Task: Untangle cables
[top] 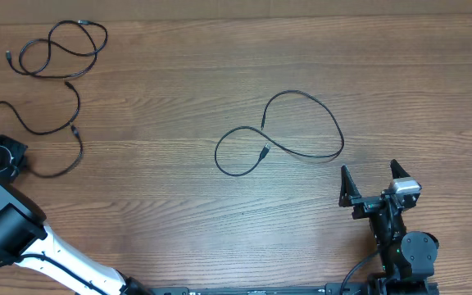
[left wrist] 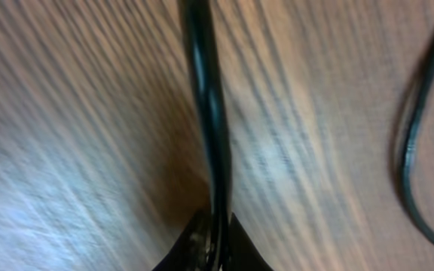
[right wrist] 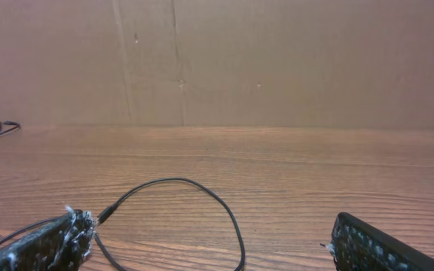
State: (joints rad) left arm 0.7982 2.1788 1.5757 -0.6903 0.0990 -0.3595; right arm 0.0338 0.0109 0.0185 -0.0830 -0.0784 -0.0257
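Right gripper (top: 371, 182) released, jaws spread, over wooden table (top: 179, 238). Looped cable (top: 292, 93) lies just beyond it, mid-table. Left gripper (left wrist: 215, 235) clenched on second cable (left wrist: 209, 113) at left edge. Third cable (top: 79, 22) coiled at far-left corner.

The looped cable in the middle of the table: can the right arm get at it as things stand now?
Probably yes. The right gripper is open and close beside the looped cable, and only bare table lies between them.
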